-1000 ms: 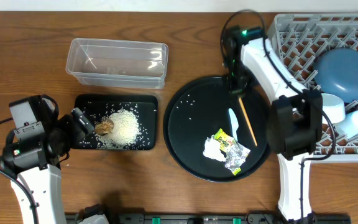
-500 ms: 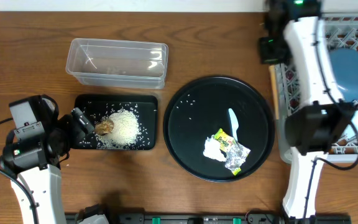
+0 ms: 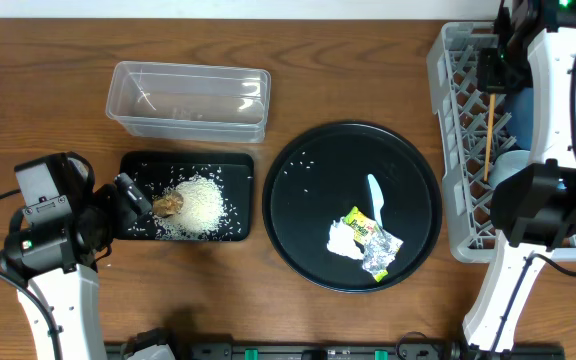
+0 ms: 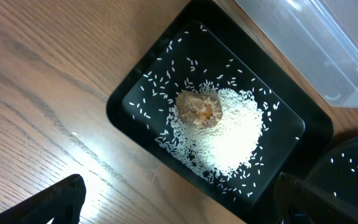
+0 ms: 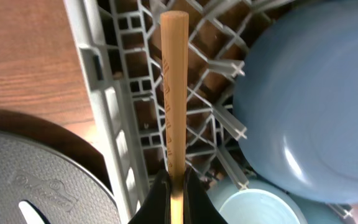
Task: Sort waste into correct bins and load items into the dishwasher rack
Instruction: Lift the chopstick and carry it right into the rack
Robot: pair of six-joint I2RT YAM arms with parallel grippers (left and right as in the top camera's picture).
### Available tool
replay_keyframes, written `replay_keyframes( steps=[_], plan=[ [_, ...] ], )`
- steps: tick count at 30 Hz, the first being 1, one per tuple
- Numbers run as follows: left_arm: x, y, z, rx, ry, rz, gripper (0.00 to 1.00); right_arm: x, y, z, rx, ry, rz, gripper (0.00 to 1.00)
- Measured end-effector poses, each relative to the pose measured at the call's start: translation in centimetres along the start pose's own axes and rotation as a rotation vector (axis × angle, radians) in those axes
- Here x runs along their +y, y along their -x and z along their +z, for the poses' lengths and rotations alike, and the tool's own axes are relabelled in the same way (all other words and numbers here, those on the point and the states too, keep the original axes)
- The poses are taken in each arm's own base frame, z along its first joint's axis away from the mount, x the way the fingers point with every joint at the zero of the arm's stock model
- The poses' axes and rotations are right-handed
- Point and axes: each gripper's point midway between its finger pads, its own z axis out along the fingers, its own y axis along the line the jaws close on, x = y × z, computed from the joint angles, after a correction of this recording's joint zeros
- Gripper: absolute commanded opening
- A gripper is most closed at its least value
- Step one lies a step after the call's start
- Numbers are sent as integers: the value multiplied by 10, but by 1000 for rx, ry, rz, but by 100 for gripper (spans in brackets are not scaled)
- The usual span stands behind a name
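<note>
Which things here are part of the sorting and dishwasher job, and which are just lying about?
Job: rice, brown lump, wrapper, foil, tissue, white spoon, wooden stick, blue plate, clear tub, black rectangular tray, grey rack.
Lying about: round black tray, wooden table.

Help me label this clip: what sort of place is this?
Probably a lab bench staged for dish clearing: wooden table, grey dishwasher rack, black tray of rice.
</note>
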Motion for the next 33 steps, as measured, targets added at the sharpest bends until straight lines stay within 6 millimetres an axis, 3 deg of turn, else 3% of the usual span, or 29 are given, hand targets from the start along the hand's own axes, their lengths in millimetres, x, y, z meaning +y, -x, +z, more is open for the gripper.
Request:
replay_keyframes(
  steps=[2, 4, 7, 9, 11, 23, 26, 33],
  plan=[
    [0, 0, 0, 0, 0, 0, 98, 2, 2, 0, -8, 8, -5, 4],
    [0, 0, 0, 0, 0, 0, 98, 2, 3, 0, -14, 12, -11, 17],
    [0, 0, 0, 0, 0, 0, 98, 3, 4, 0, -18, 16, -16, 50],
    [0, 0, 0, 0, 0, 0, 98, 3, 4, 0, -17, 16, -22, 90],
    [0, 0, 0, 0, 0, 0, 98, 3, 4, 0, -16, 16, -24, 99],
    [0, 0, 0, 0, 0, 0, 98, 27, -7, -7, 22, 127, 39, 99],
    [0, 0, 0, 0, 0, 0, 98, 31, -13, -25, 15, 139, 79, 99],
    [0, 0, 0, 0, 0, 0, 98, 19, -19, -113, -160, 140, 178, 99]
  ],
)
